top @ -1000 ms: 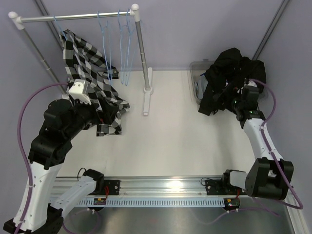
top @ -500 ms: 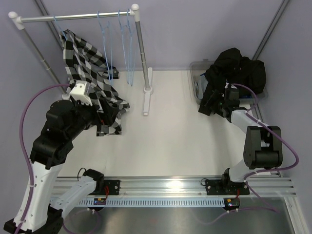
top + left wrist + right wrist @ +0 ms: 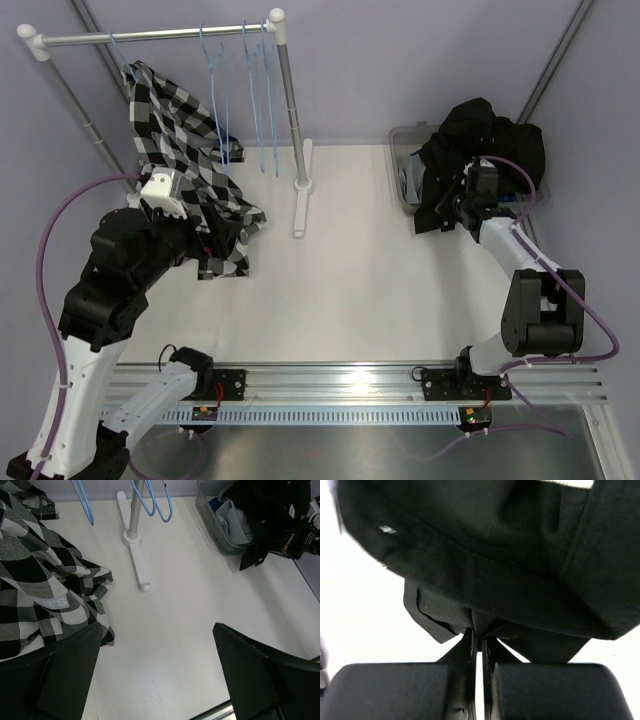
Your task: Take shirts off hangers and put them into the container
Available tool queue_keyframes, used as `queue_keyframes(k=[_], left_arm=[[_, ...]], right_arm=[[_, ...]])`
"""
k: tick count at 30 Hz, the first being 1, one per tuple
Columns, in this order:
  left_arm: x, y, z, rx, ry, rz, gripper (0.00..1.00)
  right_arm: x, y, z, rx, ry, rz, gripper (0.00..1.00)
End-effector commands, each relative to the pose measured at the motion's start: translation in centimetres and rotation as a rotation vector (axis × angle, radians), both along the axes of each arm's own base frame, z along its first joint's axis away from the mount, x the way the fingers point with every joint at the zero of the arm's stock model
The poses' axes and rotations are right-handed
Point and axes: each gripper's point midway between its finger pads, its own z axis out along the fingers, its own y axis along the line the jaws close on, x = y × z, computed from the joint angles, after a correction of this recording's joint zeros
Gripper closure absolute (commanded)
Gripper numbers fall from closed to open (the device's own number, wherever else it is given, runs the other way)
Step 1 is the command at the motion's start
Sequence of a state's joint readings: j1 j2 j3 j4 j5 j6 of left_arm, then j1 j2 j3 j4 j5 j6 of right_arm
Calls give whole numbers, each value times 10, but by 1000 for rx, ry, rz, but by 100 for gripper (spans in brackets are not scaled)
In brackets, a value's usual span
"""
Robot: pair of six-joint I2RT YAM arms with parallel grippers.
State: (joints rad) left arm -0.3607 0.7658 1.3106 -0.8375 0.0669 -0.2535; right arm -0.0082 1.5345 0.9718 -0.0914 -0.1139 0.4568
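The right gripper (image 3: 476,641) is pinched shut on a thin fold of the black shirt (image 3: 482,140), at the cloth's low edge. That shirt is heaped on top of the container (image 3: 397,168), spilling over its near rim, with one flap hanging down onto the table just outside it. Paler blue-grey cloth (image 3: 229,519) shows inside the container, under the black heap.

The left gripper (image 3: 157,672) is spread wide and holds nothing. It hovers well to the left of the container, beside the check shirt (image 3: 185,150), which hangs from the rail (image 3: 150,37), its lower part slumped on the table. Three bare hangers (image 3: 255,100) dangle between that shirt and the container.

The black shirt looks light, limp and easily snagged. A grip on one edge will likely drag only that flap, so lifting it inward over the rim seems wiser than pulling sideways.
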Motion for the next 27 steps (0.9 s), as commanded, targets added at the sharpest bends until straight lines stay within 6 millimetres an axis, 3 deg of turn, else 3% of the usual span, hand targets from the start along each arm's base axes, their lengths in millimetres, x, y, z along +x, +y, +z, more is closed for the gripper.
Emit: queue_keyframes(k=[1, 2, 4, 5, 6, 7, 8, 9, 10, 12, 13, 14, 15, 16, 18, 19, 23, 27], left_arm=[[2, 4, 3, 17, -30, 14, 1], [2, 4, 3, 17, -29, 13, 1], [2, 4, 4, 19, -33, 13, 1], [2, 4, 4, 19, -32, 13, 1], [3, 4, 4, 19, -32, 13, 1], [3, 5, 3, 23, -31, 17, 1], [4, 5, 4, 23, -31, 17, 1], [4, 5, 3, 24, -28, 19, 1], [4, 5, 2, 23, -26, 19, 1], [3, 5, 3, 19, -28, 20, 1], [4, 6, 3, 22, -29, 27, 1], [4, 7, 2, 23, -28, 32, 1], [3, 8, 3, 22, -33, 35, 1], [3, 9, 3, 22, -34, 43, 1], [0, 12, 4, 20, -39, 49, 1], [0, 13, 4, 20, -41, 57, 1], [-5, 15, 7, 11, -57, 61, 1], [-5, 22, 11, 16, -72, 97, 1]], right_arm=[[3, 0, 66, -16, -101, 9, 100], [8, 0, 86, -14, -134, 12, 100], [10, 2, 103, -8, -143, 19, 100], [18, 3, 128, -7, -188, 25, 100], [23, 4, 141, -5, -205, 31, 100], [29, 5, 135, -3, -172, 36, 100], [40, 5, 158, -4, -217, 36, 100], [47, 3, 164, -6, -228, 27, 100], [60, 2, 153, -8, -205, 17, 100], [81, -4, 161, -16, -223, -20, 100], [95, -7, 134, -11, -161, -30, 100], [106, -8, 138, -3, -171, -38, 100], [114, -11, 128, 12, -150, -64, 100], [124, -12, 101, 18, -99, -76, 100], [132, -13, 76, 45, -57, -113, 100], [134, -13, 48, 56, 2, -132, 100], [119, -14, -11, 107, 156, -227, 100], [110, -20, -34, 100, 216, -286, 94]])
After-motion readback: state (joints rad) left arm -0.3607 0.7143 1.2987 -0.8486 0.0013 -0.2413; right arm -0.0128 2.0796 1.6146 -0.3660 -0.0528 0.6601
